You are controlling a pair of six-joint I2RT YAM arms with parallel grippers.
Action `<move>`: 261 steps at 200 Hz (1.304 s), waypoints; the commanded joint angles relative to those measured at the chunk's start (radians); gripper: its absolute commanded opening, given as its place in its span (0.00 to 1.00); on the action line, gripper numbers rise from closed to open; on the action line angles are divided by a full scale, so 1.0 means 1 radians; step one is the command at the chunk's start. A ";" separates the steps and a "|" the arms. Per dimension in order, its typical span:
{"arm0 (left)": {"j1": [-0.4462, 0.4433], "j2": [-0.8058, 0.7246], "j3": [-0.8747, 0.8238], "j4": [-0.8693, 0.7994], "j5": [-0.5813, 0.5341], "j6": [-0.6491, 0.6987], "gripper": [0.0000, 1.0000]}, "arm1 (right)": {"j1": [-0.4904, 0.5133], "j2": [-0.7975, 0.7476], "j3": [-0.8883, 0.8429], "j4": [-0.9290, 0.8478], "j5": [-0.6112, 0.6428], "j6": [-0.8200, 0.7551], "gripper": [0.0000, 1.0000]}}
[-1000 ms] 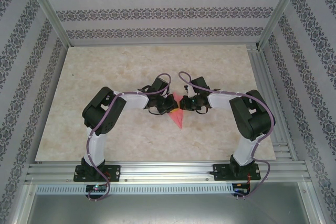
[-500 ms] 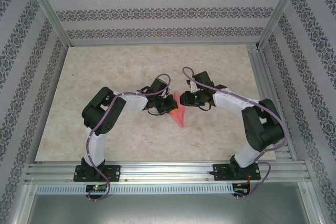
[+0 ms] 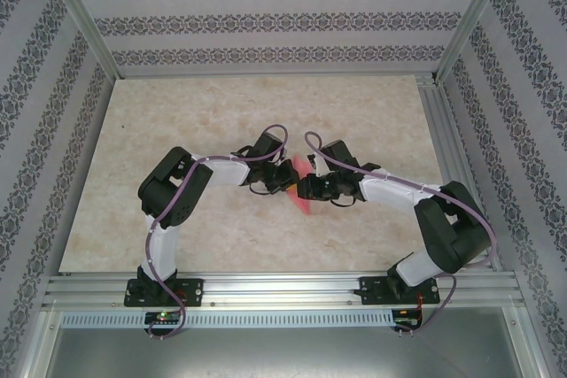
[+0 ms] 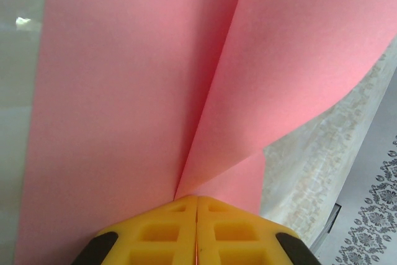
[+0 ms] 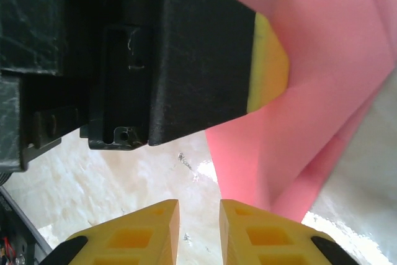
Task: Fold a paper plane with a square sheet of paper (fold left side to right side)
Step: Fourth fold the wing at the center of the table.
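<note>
Marble table [image 3: 177,112], left jaws clamping pink paper [image 4: 124,122]

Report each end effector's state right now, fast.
Left end effector: closed, pinching the pink paper.
Right end effector: slightly open, holding nothing.

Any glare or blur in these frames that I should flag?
Left wrist: pink paper very close, slightly soft, small glare spot on the table top left. Right wrist: bright glare patches on the table beside the paper. Top external: evenly lit, no glare.
</note>
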 commanded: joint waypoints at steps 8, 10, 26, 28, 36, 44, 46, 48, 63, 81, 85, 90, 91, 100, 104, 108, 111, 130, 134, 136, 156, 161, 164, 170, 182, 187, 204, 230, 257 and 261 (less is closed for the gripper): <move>-0.003 0.042 -0.023 -0.112 -0.081 0.039 0.10 | 0.007 0.026 -0.011 0.043 -0.027 0.024 0.24; -0.002 0.042 -0.022 -0.114 -0.081 0.039 0.10 | 0.008 0.026 -0.010 0.043 -0.027 0.023 0.24; -0.002 0.042 -0.021 -0.116 -0.084 0.041 0.10 | 0.018 0.030 -0.009 0.044 -0.037 0.026 0.24; -0.002 0.042 -0.021 -0.116 -0.084 0.041 0.10 | 0.020 0.030 -0.008 0.044 -0.038 0.025 0.24; -0.002 0.042 -0.021 -0.117 -0.084 0.041 0.10 | 0.025 0.037 -0.006 0.040 -0.042 0.024 0.24; -0.002 0.044 -0.021 -0.117 -0.086 0.041 0.10 | 0.030 0.044 -0.005 0.037 -0.046 0.024 0.24; -0.003 0.044 -0.020 -0.117 -0.084 0.041 0.10 | 0.032 0.045 -0.004 0.035 -0.046 0.023 0.24; -0.002 0.044 -0.020 -0.118 -0.085 0.041 0.10 | 0.032 0.047 -0.004 0.034 -0.046 0.024 0.24; -0.002 0.044 -0.019 -0.120 -0.086 0.042 0.10 | 0.040 0.059 -0.008 0.027 -0.041 0.023 0.24; -0.003 0.045 -0.019 -0.124 -0.089 0.045 0.10 | 0.041 0.065 -0.013 0.014 -0.011 0.019 0.24; -0.003 0.045 -0.018 -0.124 -0.089 0.046 0.10 | 0.040 0.067 -0.013 0.007 -0.005 0.017 0.24; -0.002 0.047 -0.018 -0.126 -0.089 0.045 0.10 | 0.039 0.068 -0.012 0.002 0.002 0.015 0.24; -0.003 0.046 -0.018 -0.125 -0.089 0.045 0.10 | 0.039 0.070 -0.012 0.001 0.003 0.014 0.24; -0.002 0.047 -0.018 -0.128 -0.089 0.047 0.10 | 0.038 0.073 -0.010 -0.010 0.014 0.009 0.24; -0.002 0.047 -0.016 -0.128 -0.090 0.048 0.10 | 0.036 0.075 -0.009 -0.016 0.020 0.008 0.24; -0.003 0.047 -0.015 -0.128 -0.090 0.048 0.10 | 0.037 0.076 -0.007 -0.020 0.026 0.006 0.24; -0.002 0.047 -0.016 -0.128 -0.089 0.048 0.10 | 0.036 0.077 -0.007 -0.024 0.029 0.005 0.24; -0.003 0.046 -0.014 -0.130 -0.091 0.050 0.10 | 0.037 0.080 -0.007 -0.040 0.042 -0.002 0.24; -0.002 0.046 -0.014 -0.130 -0.091 0.050 0.10 | 0.037 0.081 -0.006 -0.044 0.043 -0.004 0.24; -0.002 0.045 -0.014 -0.130 -0.091 0.051 0.10 | 0.037 0.082 -0.005 -0.046 0.044 -0.007 0.24; -0.002 0.045 -0.014 -0.134 -0.092 0.052 0.10 | 0.036 0.085 -0.009 -0.052 0.041 -0.013 0.24; -0.002 0.045 -0.014 -0.134 -0.093 0.051 0.10 | 0.036 0.086 -0.011 -0.051 0.040 -0.012 0.24; -0.002 0.045 -0.013 -0.134 -0.092 0.051 0.10 | 0.037 0.086 -0.011 -0.051 0.040 -0.011 0.24; -0.003 0.045 -0.012 -0.135 -0.092 0.053 0.10 | 0.036 0.087 -0.014 -0.050 0.040 -0.011 0.24; -0.003 0.045 -0.011 -0.136 -0.091 0.053 0.10 | 0.036 0.088 -0.021 -0.042 0.041 -0.009 0.24; -0.002 0.045 -0.010 -0.138 -0.091 0.053 0.10 | 0.035 0.088 -0.023 -0.041 0.045 -0.009 0.24; -0.002 0.046 -0.010 -0.140 -0.093 0.054 0.10 | 0.034 0.095 -0.029 -0.036 0.045 -0.010 0.24; -0.003 0.047 -0.010 -0.143 -0.096 0.054 0.10 | 0.030 0.107 -0.030 -0.038 0.044 -0.017 0.24; -0.002 0.048 -0.009 -0.144 -0.097 0.055 0.10 | 0.031 0.117 -0.039 -0.040 0.040 -0.021 0.24; -0.002 0.049 -0.008 -0.143 -0.098 0.056 0.10 | 0.031 0.117 -0.039 -0.040 0.039 -0.020 0.24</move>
